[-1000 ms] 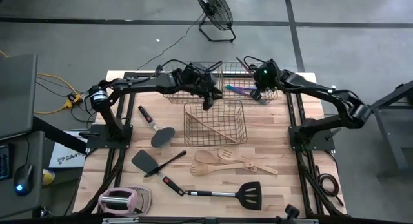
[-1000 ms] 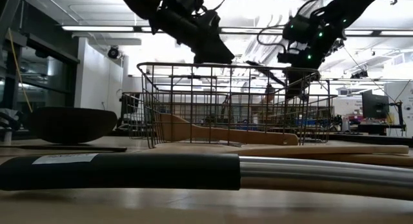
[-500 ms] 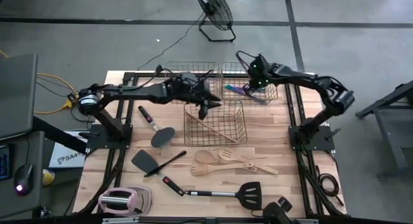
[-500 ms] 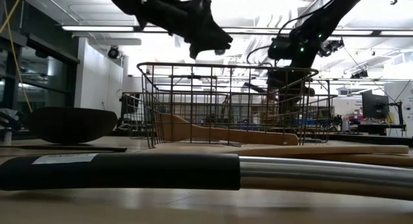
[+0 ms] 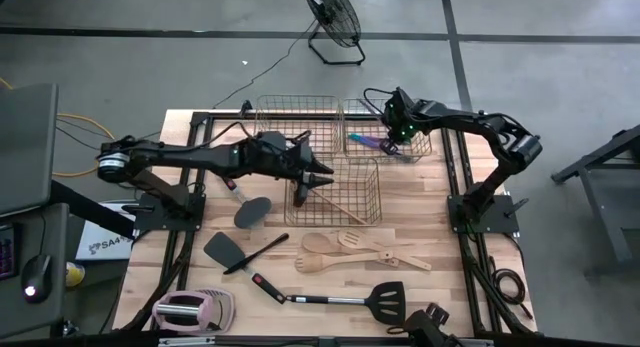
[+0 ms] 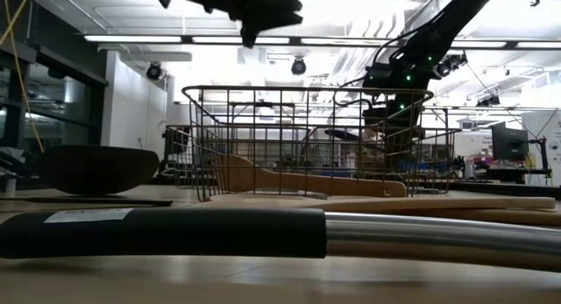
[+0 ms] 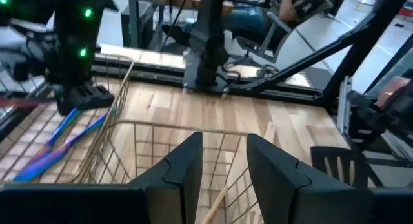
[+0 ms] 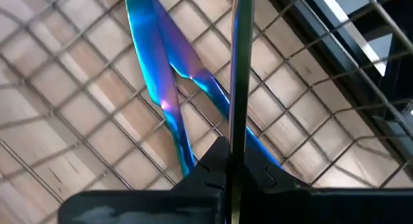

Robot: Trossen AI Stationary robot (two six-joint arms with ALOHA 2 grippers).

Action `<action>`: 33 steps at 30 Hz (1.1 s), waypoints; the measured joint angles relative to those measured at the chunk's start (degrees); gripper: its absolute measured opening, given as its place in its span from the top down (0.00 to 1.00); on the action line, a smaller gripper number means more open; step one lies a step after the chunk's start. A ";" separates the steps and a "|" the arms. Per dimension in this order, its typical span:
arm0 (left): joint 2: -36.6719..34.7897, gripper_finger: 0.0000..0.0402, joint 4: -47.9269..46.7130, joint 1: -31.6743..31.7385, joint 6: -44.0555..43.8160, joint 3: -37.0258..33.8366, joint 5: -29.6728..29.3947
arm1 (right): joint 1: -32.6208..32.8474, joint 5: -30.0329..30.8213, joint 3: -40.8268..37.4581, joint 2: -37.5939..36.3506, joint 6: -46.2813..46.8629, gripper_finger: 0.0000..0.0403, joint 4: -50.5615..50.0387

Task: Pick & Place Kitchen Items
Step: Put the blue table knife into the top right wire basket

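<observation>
My right gripper (image 5: 393,137) reaches steeply down into the far right wire basket (image 5: 420,145), shut on a thin iridescent piece (image 8: 240,62). Two more purple-teal pieces (image 8: 158,62) lie on that basket's floor. My left gripper (image 5: 322,177) hovers open and almost level above the left rim of the middle wire basket (image 5: 335,215), with nothing between its fingers (image 7: 184,162). A pale wooden spatula (image 6: 298,180) lies slanted inside that basket. Other wooden utensils (image 5: 350,249) and black utensils (image 5: 385,299) lie on the table nearer the front. My right gripper pinches the thin iridescent piece's handle (image 8: 236,130) between its two shut fingers. The piece sticks out crosswise to the fingers, toward the far left. The fingers come from above, slanting steeply down into the basket. Whether the piece's far end rests on the basket floor I cannot tell.
A third wire basket (image 5: 295,117) stands at the far left of the group. A black spoon (image 5: 250,209) and a black spatula (image 5: 228,252) lie left of the middle basket. A pink-and-white gadget (image 5: 190,309) sits at the near left corner.
My left gripper has drawn back from the far baskets toward the table's near edge, over the middle basket, rising a little and tipping toward level. My right gripper has sunk into the far right basket with the thin piece and tipped more steeply down.
</observation>
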 joint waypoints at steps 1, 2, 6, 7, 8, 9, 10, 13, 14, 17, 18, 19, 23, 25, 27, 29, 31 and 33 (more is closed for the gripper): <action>-0.51 0.70 -0.04 -0.42 0.10 0.00 -0.42 | 0.00 0.18 0.00 -0.02 -1.01 0.99 -0.21; -0.97 0.70 -0.06 -0.70 0.14 0.00 -0.85 | 0.00 0.27 0.00 -0.02 -1.99 0.99 -0.37; -2.14 0.70 -0.13 -1.34 0.25 0.02 -1.60 | -0.08 0.27 0.00 -0.04 -6.22 0.99 -1.13; -2.26 0.70 -0.02 -1.61 -0.08 0.02 -1.60 | -0.08 0.18 0.00 -0.04 -7.62 0.99 -1.41; -2.33 0.70 0.11 -1.68 -0.16 0.04 -1.60 | -0.07 0.06 0.00 -0.05 -8.87 0.99 -1.73; -2.33 0.70 0.09 -1.69 -0.20 0.04 -1.60 | -0.07 -0.02 0.00 -0.06 -9.92 0.99 -1.98; -2.31 0.70 -0.04 -1.69 -0.26 0.04 -1.60 | -0.07 -0.01 0.00 -0.06 -10.86 0.99 -2.10; -2.30 0.70 -0.04 -1.68 -0.71 0.05 -1.57 | -0.35 -0.05 0.00 -0.07 -12.41 0.99 -1.97; -2.30 0.70 -0.08 -1.67 -0.86 0.07 -1.57 | -0.48 -0.05 0.00 -0.07 -12.44 0.99 -1.99; -2.30 0.70 -0.42 -1.67 -1.21 0.07 -1.57 | -0.70 0.01 0.00 -0.07 -12.17 0.99 -2.02; -2.30 0.70 -0.37 -1.67 -1.21 0.07 -1.57 | -0.72 0.01 0.00 -0.09 -12.16 0.99 -2.02; -2.30 0.70 -0.34 -1.67 -1.21 0.05 -1.57 | -0.72 0.03 0.00 -0.09 -12.16 0.99 -2.02; -2.30 0.70 -0.40 -1.62 -1.21 0.07 -1.55 | -0.71 -0.10 0.00 -0.09 -12.13 0.99 -2.02; -2.30 0.70 -0.45 -1.62 -1.21 0.05 -1.55 | -0.71 -0.10 0.00 -0.09 -12.13 0.99 -2.04; -2.27 0.70 -0.45 -1.62 -1.23 0.07 -1.55 | -0.70 -0.10 0.00 -0.09 -12.12 0.99 -2.04; -2.26 0.70 -0.45 -1.62 -1.24 0.07 -1.54 | -0.70 -0.03 0.00 -0.09 -12.22 0.99 -2.04; -2.26 0.70 -0.45 -1.62 -1.24 0.07 -1.53 | -0.74 -0.03 0.00 -0.09 -12.26 0.99 -2.04; -2.26 0.70 -0.45 -1.62 -1.27 0.07 -1.53 | -0.74 -0.01 0.00 -0.09 -12.44 0.99 -2.27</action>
